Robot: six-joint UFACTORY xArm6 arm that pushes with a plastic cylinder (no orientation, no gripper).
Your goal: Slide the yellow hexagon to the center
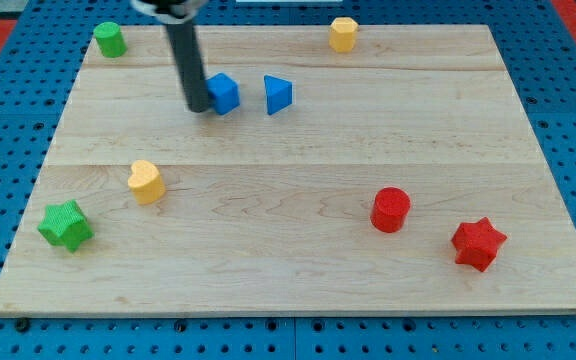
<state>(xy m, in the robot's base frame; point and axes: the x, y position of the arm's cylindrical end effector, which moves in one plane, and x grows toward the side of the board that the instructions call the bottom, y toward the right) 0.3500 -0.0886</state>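
Yellow hexagon (343, 34) near top edge of wooden surface (298, 280), right of centre; probably light, rigid, prone to spinning if nudged off-centre, so best pushed on far face. Tip (198, 108) upper left, touching blue block (225, 93); no fingers fitted

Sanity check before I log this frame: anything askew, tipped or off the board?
Nothing stands out. All blocks sit flat on the wooden board. The yellow hexagon is at the view's top edge, far from the center. My tip is beside the blue cube, on its left in the view, nowhere near the hexagon.
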